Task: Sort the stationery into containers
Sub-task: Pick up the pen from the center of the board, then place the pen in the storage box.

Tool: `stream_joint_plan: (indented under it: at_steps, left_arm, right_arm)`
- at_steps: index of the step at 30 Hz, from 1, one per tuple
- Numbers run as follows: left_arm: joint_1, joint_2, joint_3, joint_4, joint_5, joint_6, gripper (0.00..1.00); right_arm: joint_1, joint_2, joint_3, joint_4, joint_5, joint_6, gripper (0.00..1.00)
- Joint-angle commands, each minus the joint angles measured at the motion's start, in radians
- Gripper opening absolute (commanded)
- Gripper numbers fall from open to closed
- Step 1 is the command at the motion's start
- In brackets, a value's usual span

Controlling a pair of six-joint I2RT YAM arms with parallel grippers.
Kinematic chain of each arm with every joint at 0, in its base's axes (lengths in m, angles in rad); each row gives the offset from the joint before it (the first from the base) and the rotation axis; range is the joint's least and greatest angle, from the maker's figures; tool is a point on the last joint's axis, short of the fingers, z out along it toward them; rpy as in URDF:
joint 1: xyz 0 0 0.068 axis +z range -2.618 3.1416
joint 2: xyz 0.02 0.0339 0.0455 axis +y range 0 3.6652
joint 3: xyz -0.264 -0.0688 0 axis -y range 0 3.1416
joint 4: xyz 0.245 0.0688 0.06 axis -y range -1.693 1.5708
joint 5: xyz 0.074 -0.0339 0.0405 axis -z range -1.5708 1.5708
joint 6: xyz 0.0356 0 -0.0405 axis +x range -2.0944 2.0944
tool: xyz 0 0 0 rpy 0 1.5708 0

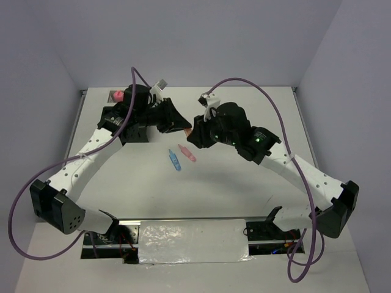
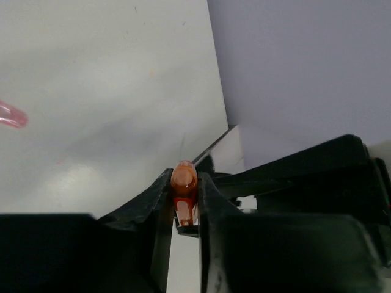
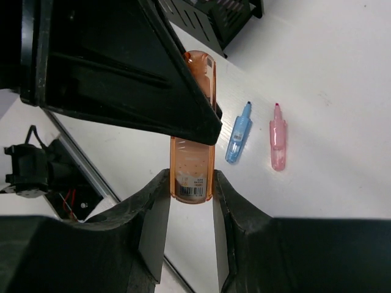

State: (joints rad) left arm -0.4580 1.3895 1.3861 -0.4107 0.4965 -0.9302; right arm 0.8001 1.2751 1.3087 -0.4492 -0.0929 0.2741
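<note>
Right claw (image 3: 191, 183) fingers pinch the barcoded end of a translucent orange plastic marker (image 3: 193, 160), which is held in the air above the white surface (image 3: 317, 73). The left claw (image 2: 184, 182) is clamped on the same marker's other end, so both grip it at once. Beneath, a small blue plastic marker (image 3: 239, 132) and a pink plastic marker (image 3: 278, 137) lie just beside each other, not touching. A black boxy desk organizer (image 3: 208, 24) stands farther back.
</note>
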Motion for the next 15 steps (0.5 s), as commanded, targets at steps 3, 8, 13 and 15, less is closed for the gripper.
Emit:
stream_joint_plan:
  at_steps: [3,8,13,15]
  left_arm:
    - [-0.001,0.031,0.08,-0.019,-0.019,0.054,0.0]
    - [0.05,0.04,0.154,-0.177,-0.253,0.207,0.0]
    - [0.275,0.02,0.122,-0.252,-0.645,0.342,0.0]
    - [0.343,0.025,0.091,-0.199,-0.762,0.389,0.0]
  right_arm:
    - [0.011,0.032,0.064,-0.016,-0.007,-0.052,0.17]
    - [-0.053,0.027,0.026,-0.009,0.002,-0.02,0.99]
    - [-0.168,-0.045,-0.061,-0.02,-0.047,0.014,1.0]
    - [-0.168,-0.065,-0.072,-0.055,-0.034,-0.022,1.0]
